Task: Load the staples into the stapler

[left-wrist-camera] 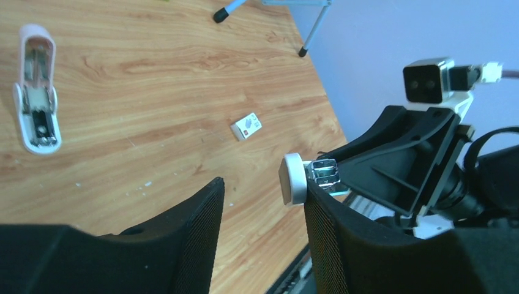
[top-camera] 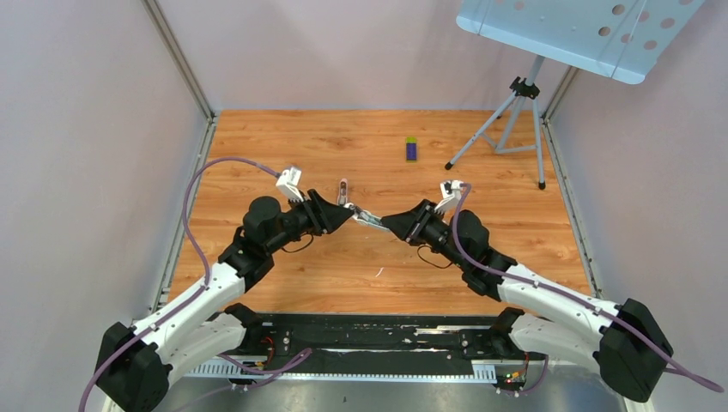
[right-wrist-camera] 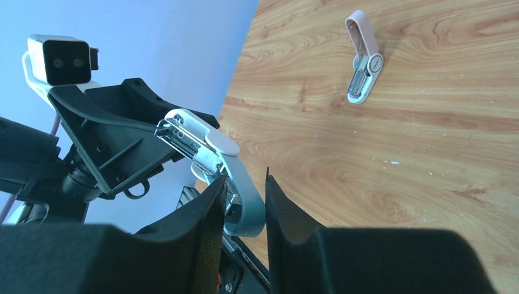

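Two grippers are found close together above mid-table, well apart from the walled edges. The right gripper (right-wrist-camera: 245, 184) is clamped on a white stapler (right-wrist-camera: 211, 144), whose tip is set inside the widely spread left gripper (left-wrist-camera: 263, 187); the staples cannot be told from its metal magazine. A pink stapler (left-wrist-camera: 37, 92) is laid open on the wooden tabletop (top-camera: 283, 146), with a purple-and-green box (top-camera: 411, 149) farther back near a tripod (top-camera: 515, 120).

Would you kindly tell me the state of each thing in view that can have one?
white stapler: hinged open, held in the air.
pink stapler: swung fully open, lying on the table.
right hand: shut on the white stapler.
left hand: open, gripping nothing.
purple-and-green box: lying flat; open or closed, cannot tell.
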Robot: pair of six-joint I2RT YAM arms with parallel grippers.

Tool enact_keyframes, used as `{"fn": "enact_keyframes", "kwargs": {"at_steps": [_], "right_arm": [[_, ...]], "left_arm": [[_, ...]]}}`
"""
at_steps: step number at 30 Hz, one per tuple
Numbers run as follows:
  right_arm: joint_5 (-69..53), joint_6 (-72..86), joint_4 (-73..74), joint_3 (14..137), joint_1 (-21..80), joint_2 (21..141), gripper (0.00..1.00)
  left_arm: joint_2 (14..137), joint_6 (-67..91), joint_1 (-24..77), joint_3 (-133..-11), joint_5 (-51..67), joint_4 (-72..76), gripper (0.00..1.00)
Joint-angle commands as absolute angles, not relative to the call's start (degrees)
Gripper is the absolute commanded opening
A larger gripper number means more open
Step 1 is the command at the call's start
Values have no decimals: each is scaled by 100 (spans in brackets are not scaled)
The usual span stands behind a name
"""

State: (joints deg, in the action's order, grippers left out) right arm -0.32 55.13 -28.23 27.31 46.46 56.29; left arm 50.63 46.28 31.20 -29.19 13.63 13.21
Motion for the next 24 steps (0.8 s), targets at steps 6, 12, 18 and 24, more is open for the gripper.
{"fn": "enact_keyframes", "kwargs": {"at_steps": [6, 12, 18, 24], "right_arm": [[-601, 4442, -1477, 2827, 4100, 5210, 12], [-1005, 3984, -1023, 2920, 3839, 4968, 12], [-1557, 3436, -400, 3303, 3819, 4964, 11], [-1928, 3353, -316, 3423, 3816, 4950, 11]], "left_arm": [[4642, 2505, 3162, -3295, 1437, 1189, 54], [4710, 807, 3317, -3684, 1782, 1080, 57], [5116, -1750, 4061, -4215, 2016, 48, 61], [5479, -2807, 4362, -4358, 2176, -480, 64]]}}
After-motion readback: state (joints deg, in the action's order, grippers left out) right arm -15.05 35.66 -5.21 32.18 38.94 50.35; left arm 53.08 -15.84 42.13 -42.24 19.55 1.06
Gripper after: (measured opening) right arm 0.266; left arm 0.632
